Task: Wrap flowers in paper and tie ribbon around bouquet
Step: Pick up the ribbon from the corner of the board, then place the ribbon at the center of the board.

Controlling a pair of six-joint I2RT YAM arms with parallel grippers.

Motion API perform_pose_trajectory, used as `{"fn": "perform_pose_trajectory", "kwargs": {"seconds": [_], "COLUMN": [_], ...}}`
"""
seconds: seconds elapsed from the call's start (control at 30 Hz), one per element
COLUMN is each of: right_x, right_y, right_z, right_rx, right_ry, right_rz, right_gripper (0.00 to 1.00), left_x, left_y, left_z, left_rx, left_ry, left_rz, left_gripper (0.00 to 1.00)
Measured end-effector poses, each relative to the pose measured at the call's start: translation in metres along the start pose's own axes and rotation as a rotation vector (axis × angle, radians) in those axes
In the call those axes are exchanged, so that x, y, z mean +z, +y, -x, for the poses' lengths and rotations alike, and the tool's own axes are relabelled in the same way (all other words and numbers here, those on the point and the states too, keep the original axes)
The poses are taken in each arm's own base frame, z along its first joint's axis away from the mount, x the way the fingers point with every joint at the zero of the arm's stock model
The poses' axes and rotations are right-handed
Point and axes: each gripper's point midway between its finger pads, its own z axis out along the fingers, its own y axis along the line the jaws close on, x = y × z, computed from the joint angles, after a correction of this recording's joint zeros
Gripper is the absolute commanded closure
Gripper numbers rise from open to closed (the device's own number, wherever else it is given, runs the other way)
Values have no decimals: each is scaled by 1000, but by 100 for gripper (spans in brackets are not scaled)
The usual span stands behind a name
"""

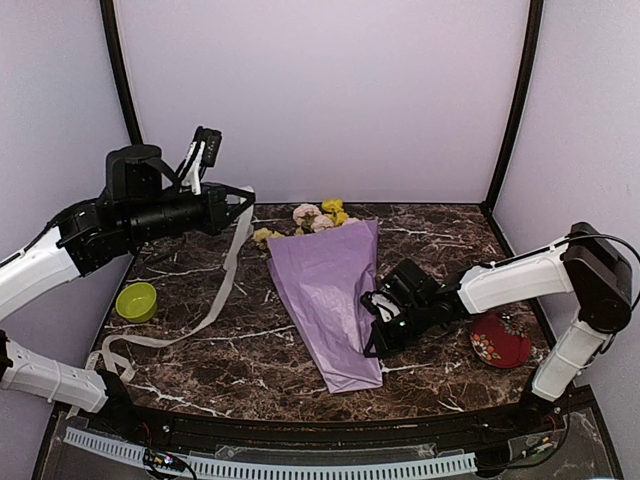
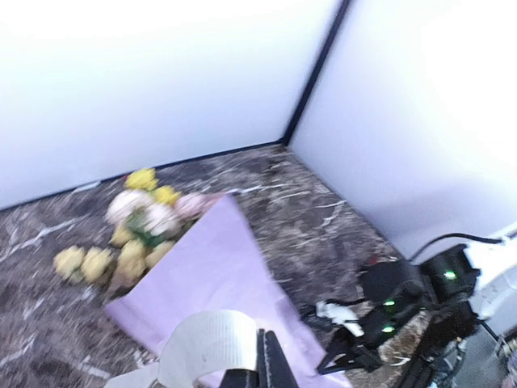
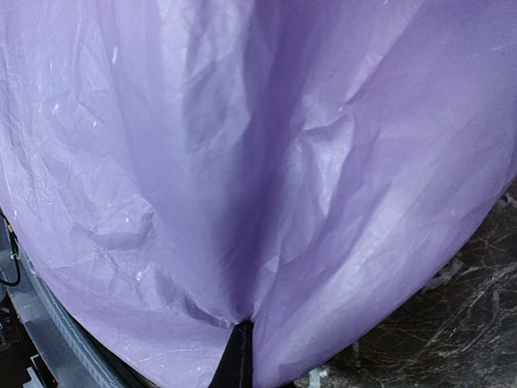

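Over on the dark marble-look table (image 1: 440, 250), the bouquet (image 1: 325, 275) is lying flat around the middle. It's a thin, crinkly lilac-purple sheet of paper (image 1: 335, 320) rolled into a cone, with the narrow end pointing toward the arm bases and the wide end toward the back wall. Sticking out of the wide end are the flowers (image 1: 318, 217), small round blooms in pale yellow, bright yellow and pink. A couple of the yellow ones spill off to the left onto the tabletop. The stems are hidden under the paper.

The right gripper (image 1: 375, 320) is down low at the right edge of the cone, near its narrow end. Its wrist view is basically all purple, and you can see the black fingers (image 3: 237, 360) pressed together with a fold of the paper pinched between them.

The left gripper (image 1: 245, 197) is up in the air, left of the blooms and clear of the table. Its jaws are closed tight on the long flat cream fabric ribbon (image 1: 225, 285). From there the ribbon drops down and trails across the table toward the near left corner, passing near a small lime-green round bowl (image 1: 137, 301). A red patterned plate (image 1: 500, 340) sits over on the right, by the right arm.
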Motion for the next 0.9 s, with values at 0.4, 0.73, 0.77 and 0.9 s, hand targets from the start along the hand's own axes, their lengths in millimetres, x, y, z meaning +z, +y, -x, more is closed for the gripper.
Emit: {"fn": "perform_pose_trajectory", "kwargs": {"seconds": [0.4, 0.73, 0.77, 0.9], "right_x": [1, 0, -1, -2], "right_y": [-3, -4, -4, -3], "right_z": [-1, -1, 0, 0], "right_rx": [12, 23, 23, 23], "right_ry": [4, 7, 7, 9], "right_rz": [-13, -26, -27, -30], "right_gripper": [100, 100, 100, 100], "left_x": [31, 32, 32, 36], "left_y": [-3, 5, 1, -21], "left_z": [-133, -290, -300, -321], "left_rx": [105, -29, -21, 55], "left_ry": [320, 791, 825, 918], "left_rz": [-158, -238, -250, -310], "left_gripper": [100, 85, 67, 38]}}
